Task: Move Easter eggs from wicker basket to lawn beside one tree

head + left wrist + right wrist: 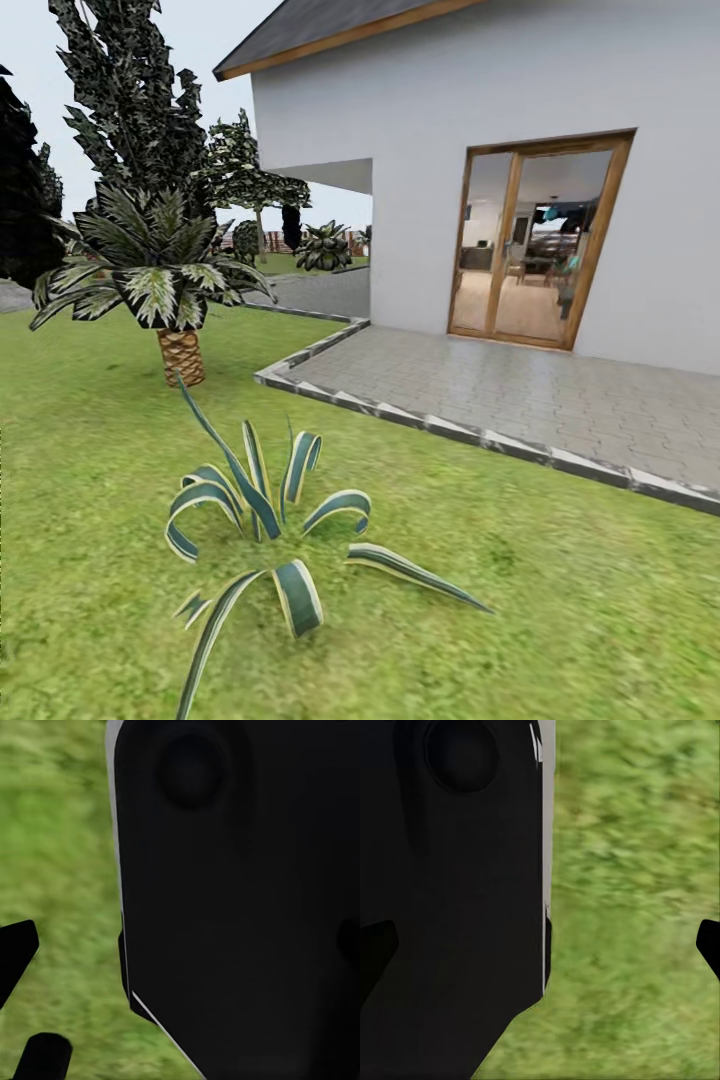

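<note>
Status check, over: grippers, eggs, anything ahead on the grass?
Left fingertips over lawn, jaws' state unclear. No eggs or basket sighted. Striped spiky plant directly ahead; small palm beyond, patio on the right.

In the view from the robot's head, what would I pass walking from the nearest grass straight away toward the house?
Striped spiky plant → open lawn → grey stone curb → paved patio → wood-framed glass door in the white house wall.
</note>
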